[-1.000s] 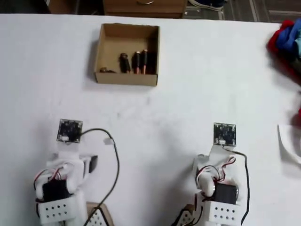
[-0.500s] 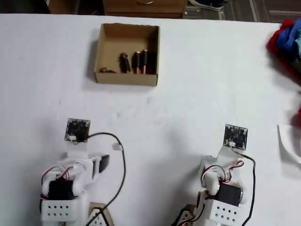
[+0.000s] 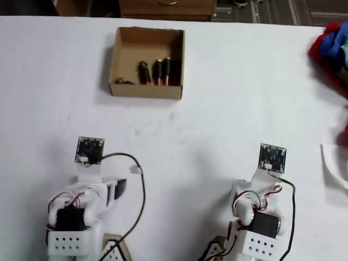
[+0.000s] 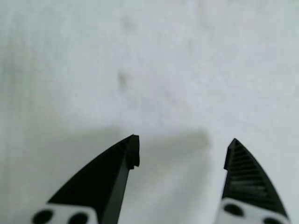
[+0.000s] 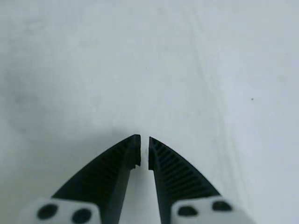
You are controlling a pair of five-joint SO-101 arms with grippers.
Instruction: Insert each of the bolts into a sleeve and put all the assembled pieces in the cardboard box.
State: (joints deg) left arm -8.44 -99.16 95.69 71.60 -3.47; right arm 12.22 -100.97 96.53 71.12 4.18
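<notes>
The cardboard box [image 3: 120,49] stands at the far left-centre of the white table in the high view. Inside it lie three dark bolt-and-sleeve pieces [image 3: 157,72] side by side, and a smaller dark piece [image 3: 124,81] sits in its near left corner. The left arm [image 3: 76,217] and the right arm [image 3: 254,217] are folded back at the near edge, far from the box. My left gripper [image 4: 183,151] is open over bare table with nothing between its fingers. My right gripper [image 5: 144,151] is shut on nothing, its tips almost touching.
A heap of red and blue cloth [image 3: 330,43] lies at the far right edge. A white curved object [image 3: 333,169] sits at the right edge nearer the arms. A black cable [image 3: 138,201] loops beside the left arm.
Both arms have swung slightly to the right, then held still for the last half second. The box and its contents have not moved.
</notes>
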